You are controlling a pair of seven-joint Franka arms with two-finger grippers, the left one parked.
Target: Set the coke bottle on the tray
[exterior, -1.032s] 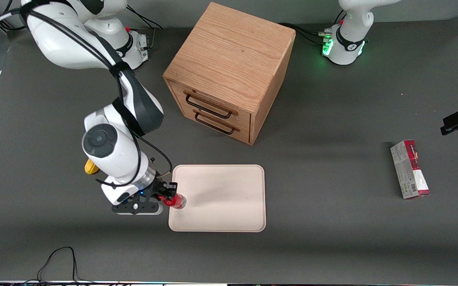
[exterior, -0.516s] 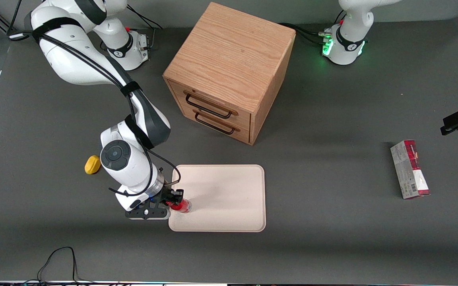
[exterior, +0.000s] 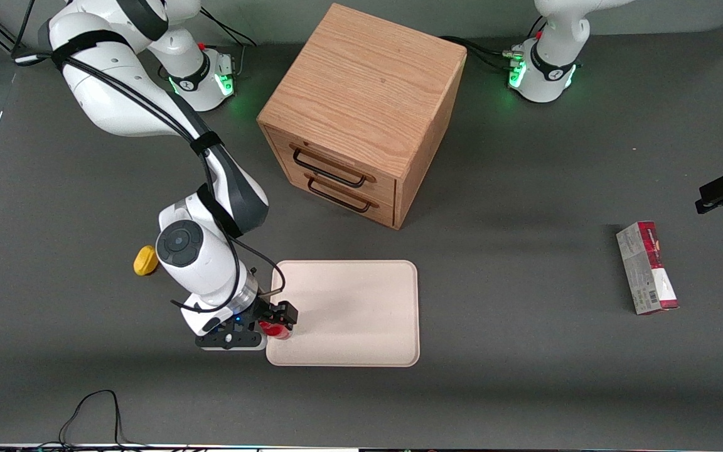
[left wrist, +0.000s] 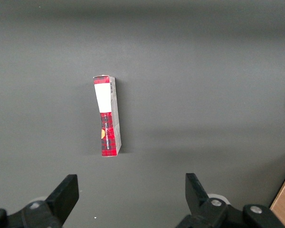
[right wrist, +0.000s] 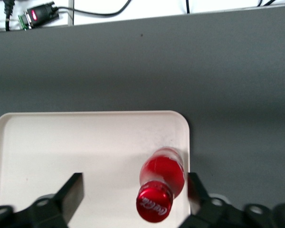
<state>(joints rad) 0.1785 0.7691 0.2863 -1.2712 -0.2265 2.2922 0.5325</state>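
Note:
The coke bottle (exterior: pixel 276 330), small and red with a red cap, stands on the cream tray (exterior: pixel 361 314) close to the tray's rim at the working arm's end and near the corner nearest the front camera. My right gripper (exterior: pixel 278 319) is open above it. In the right wrist view the bottle (right wrist: pixel 162 175) stands between the spread fingers, close to one finger (right wrist: pixel 195 189) and apart from the other; the gripper (right wrist: pixel 135 194) holds nothing. The tray (right wrist: pixel 61 142) lies under only part of the gripper.
A wooden drawer cabinet (exterior: pixel 361 113) stands farther from the front camera than the tray. A small yellow lump (exterior: pixel 145 260) lies beside the working arm. A red and grey-white carton (exterior: pixel 647 267) lies toward the parked arm's end and also shows in the left wrist view (left wrist: pixel 108 116).
The gripper lowered the bottle at the tray's edge, then opened. The bottle now stands free on the tray. The arm shifted slightly toward the front camera.

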